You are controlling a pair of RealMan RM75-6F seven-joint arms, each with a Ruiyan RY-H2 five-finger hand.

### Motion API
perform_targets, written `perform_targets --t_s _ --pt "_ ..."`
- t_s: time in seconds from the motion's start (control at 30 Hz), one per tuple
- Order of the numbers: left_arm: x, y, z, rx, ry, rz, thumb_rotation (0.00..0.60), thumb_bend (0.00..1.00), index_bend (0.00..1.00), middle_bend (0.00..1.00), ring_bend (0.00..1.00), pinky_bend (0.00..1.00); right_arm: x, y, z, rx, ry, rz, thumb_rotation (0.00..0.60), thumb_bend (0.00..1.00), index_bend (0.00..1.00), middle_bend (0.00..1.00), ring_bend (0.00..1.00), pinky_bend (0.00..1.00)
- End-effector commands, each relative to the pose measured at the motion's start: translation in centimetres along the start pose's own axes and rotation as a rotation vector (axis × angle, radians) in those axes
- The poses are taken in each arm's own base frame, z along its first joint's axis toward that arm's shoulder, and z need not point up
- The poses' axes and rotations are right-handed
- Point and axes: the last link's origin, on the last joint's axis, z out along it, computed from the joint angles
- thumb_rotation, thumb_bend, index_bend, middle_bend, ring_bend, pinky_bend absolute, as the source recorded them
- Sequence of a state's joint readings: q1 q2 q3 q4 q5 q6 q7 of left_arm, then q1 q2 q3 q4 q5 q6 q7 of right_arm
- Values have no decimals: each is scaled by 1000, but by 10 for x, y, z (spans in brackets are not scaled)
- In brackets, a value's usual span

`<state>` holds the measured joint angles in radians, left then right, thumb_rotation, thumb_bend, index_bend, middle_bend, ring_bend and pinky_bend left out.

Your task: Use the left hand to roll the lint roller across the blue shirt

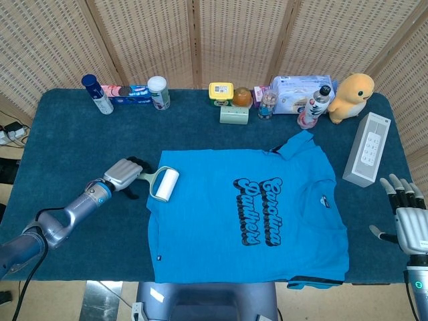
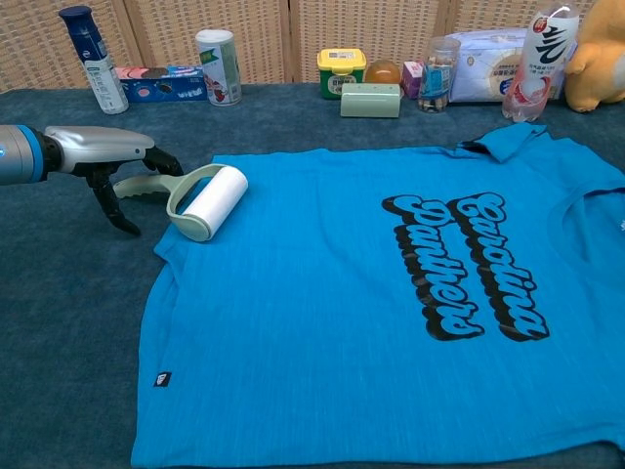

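Blue shirt (image 1: 247,214): lying flat across the centre of the table (image 1: 67,140), printed side up.

Lint roller (image 2: 200,200): resting at centre left of the frame, white roll on the shirt's bottom hem corner, handle pointing left onto the table.

Left hand (image 2: 107,156): sitting over the handle, dark fingers (image 2: 115,207) curling down around it; whether they are gripping cannot be told.

Right hand (image 1: 408,214): hovering at the lower right edge, fingers spread, holding nothing.

We see a woven wicker screen (image 1: 200,37) filling the top of the frame behind a dark blue carpeted table (image 1: 60,134), evenly lit.
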<state>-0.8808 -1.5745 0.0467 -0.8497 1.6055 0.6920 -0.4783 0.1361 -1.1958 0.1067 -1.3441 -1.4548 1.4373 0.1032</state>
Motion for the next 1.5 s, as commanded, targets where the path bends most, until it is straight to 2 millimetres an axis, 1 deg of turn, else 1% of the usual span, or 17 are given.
perform_targets --t_s 0.03,0.1,0.17,0.43,0.6,0.63,0.73,0.87,1.0,1.17,1.33,1.37,1.43,1.47,1.5 --pt "-2 5 1 5 17 11 600 60 429 418 212 185 0 0 0 1 -1 2 600 0 55 0 0 0" --pt "-2 7 3 12 23 16 600 78 492 445 233 202 1 0 0 1 1 3 600 0 55 0 0 0" --pt "-2 9 4 18 35 13 600 93 529 466 253 215 1 0 0 0 6 6 600 0 55 0 0 0" --pt "-2 17 5 36 76 5 600 113 607 517 321 282 2 -1 1 -2 8 9 600 0 50 0 0 0" --pt "-2 21 5 53 91 -6 600 117 691 605 450 381 2 -1 -1 -3 6 8 600 0 49 0 0 0" --pt "-2 21 5 54 95 -7 600 117 701 615 463 391 2 -1 -1 -3 6 8 600 0 49 0 0 0" --pt "2 23 6 64 114 -9 600 116 739 654 519 467 2 -1 -1 -3 4 8 600 0 48 0 0 0" --pt "6 25 8 72 138 -18 600 111 772 695 594 613 2 -1 0 -4 5 9 600 0 47 0 0 0" --pt "10 29 10 71 169 1 600 112 795 720 636 736 3 -1 -1 -5 7 10 600 0 47 0 0 0" --pt "9 34 12 63 194 8 600 110 816 735 675 834 4 0 -1 -7 12 13 600 0 46 0 0 0" --pt "7 37 14 64 200 4 600 123 839 750 739 921 5 0 -1 -9 12 15 600 0 46 0 0 0" --pt "7 38 15 64 195 3 600 184 850 757 753 934 6 0 -1 -9 13 14 600 0 45 0 0 0" --pt "5 39 16 67 172 -22 600 399 866 763 775 953 6 0 -1 -10 12 15 600 0 45 0 0 0" --pt "5 40 16 67 154 -47 600 539 879 767 792 969 6 0 -1 -10 11 16 600 0 45 0 0 0" --pt "7 39 16 68 151 -50 600 638 894 770 813 984 6 0 -1 -11 11 15 600 0 44 0 0 0"
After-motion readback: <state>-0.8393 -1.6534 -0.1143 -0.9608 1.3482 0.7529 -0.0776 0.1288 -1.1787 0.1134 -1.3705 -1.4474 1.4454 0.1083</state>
